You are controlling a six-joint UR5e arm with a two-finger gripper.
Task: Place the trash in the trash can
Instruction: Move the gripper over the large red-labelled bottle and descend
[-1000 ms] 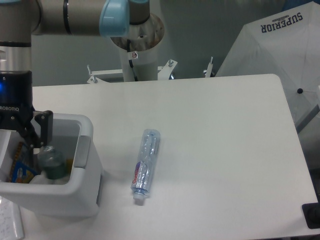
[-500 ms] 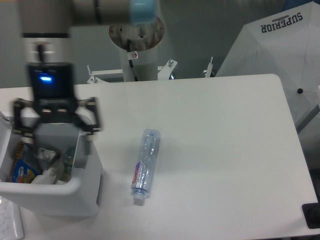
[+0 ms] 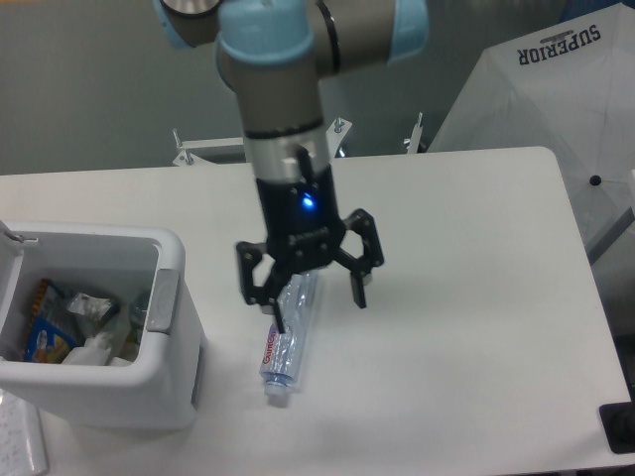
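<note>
At frame centre your gripper (image 3: 319,301) hangs spread wide and empty over the upper end of the red-and-blue labelled bottle (image 3: 284,342), which lies on the desk (image 3: 456,288). At lower left, the white trash can (image 3: 159,382) holds mixed litter.

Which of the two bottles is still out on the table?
The red-and-blue-label bottle, lying on its side under the open hand. The other bottle isn't clearly distinguishable among the clutter inside the trash can.
</note>
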